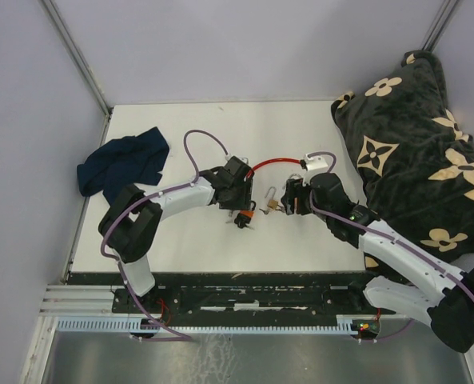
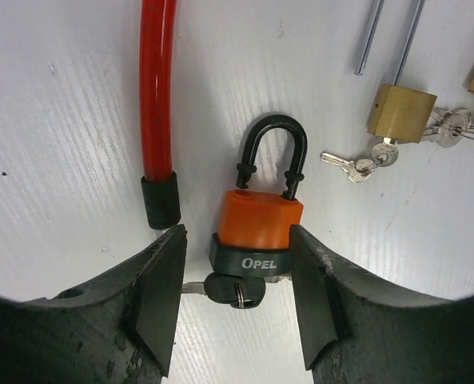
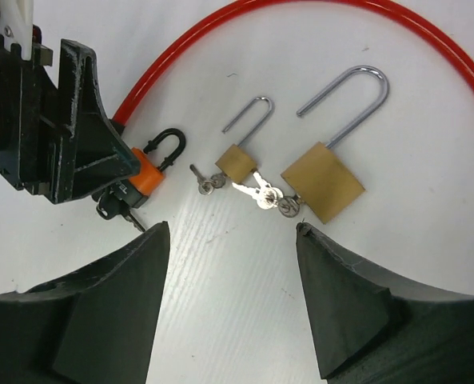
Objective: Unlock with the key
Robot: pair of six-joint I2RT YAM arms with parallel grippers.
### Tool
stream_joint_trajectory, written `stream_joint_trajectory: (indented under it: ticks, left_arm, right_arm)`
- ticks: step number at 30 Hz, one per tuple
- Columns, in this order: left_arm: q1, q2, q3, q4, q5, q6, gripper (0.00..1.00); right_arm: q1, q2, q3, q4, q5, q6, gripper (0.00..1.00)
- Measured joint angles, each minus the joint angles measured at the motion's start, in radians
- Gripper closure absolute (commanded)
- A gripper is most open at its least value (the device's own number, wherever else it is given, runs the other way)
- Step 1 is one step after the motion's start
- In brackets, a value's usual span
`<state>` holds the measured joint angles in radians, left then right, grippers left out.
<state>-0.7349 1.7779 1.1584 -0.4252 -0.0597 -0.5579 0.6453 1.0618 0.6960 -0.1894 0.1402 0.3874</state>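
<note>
Mid-table, between the two arms: the orange padlock lies flat on the white table, its black shackle pointing away from the left wrist. The key sits in the keyway at the dark base, its head sticking out toward that camera.

The left gripper straddles the lock body with its fingers spread. One pad sits right against the lock's side and the other stands off, with bare table showing in the gap. We read this as a brace rather than a clamp, set there so the body cannot spin when the key is turned.

The right gripper hangs over bare table with its fingers wide apart and nothing between them. It is just short of the small brass padlock, the large brass padlock and their loose keys. We judge these spares, not the target.

The capped end of the red cable lies just beside the left gripper, apart from the orange lock.

Both shackle legs run down to the body. We cannot tell whether the shackle is released.
</note>
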Motion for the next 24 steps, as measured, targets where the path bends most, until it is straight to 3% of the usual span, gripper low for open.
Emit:
stream_joint_trajectory:
  ticks: [6,12,14,20,24]
  left_arm:
    - [0.01,0.007,-0.008,-0.019,-0.031,0.0,0.4]
    - [0.043,-0.081,-0.077,-0.033,-0.038,-0.006,0.36]
    - [0.079,-0.171,-0.116,-0.037,-0.034,-0.012,0.35]
    - [0.267,-0.523,-0.208,-0.056,-0.048,-0.023,0.16]
    - [0.316,-0.756,-0.21,-0.081,-0.116,-0.021,0.06]
  right_arm:
    - [0.0,-0.091,0.003,-0.109,0.078,-0.022,0.24]
    - [-0.003,-0.177,0.003,-0.206,0.196,-0.043,0.12]
    - [-0.005,-0.202,0.008,-0.25,0.247,-0.048,0.01]
    - [-0.007,-0.326,0.039,-0.375,0.403,-0.05,0.01]
    - [-0.007,-0.44,0.073,-0.442,0.483,-0.048,0.01]
